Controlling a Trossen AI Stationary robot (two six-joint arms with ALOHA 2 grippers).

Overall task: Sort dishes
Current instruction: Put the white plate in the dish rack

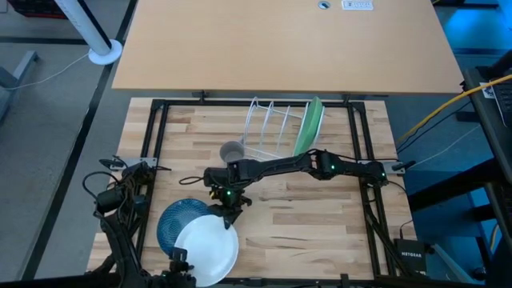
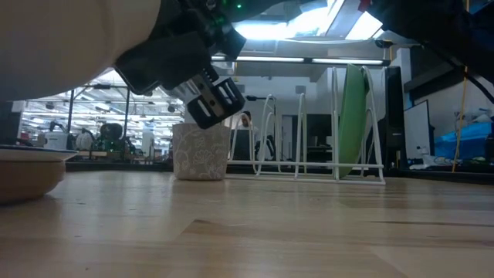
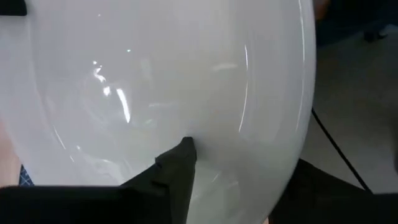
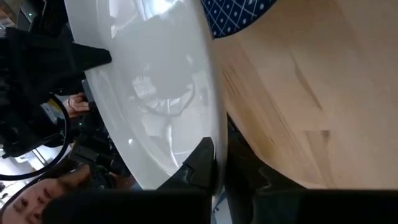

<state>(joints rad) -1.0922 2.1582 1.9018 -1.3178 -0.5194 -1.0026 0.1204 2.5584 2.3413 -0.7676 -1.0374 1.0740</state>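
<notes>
Plate handover at the near edge of the surface (image 1: 320, 224)

White plate (image 1: 206, 248) is held up at the near edge, overlapping the dark blue plate (image 1: 178, 220) just beside it — the right gripper (image 1: 232, 213) is clamped on the white plate's rim, one finger over the face and one under it in the right wrist view. The left gripper (image 1: 179, 260) sits at the plate's nearest edge; its finger (image 3: 177, 168) lies against the white face, and its jaws are partly open. The dark blue plate (image 2: 27, 174) shows at the edge of the low view, resting on the wood. Farther back stand the small grey cup (image 1: 232, 150) and, beside it, the white wire rack (image 1: 268, 128) — the green plate (image 1: 309, 128) stands upright in the rack's right-hand end.
</notes>
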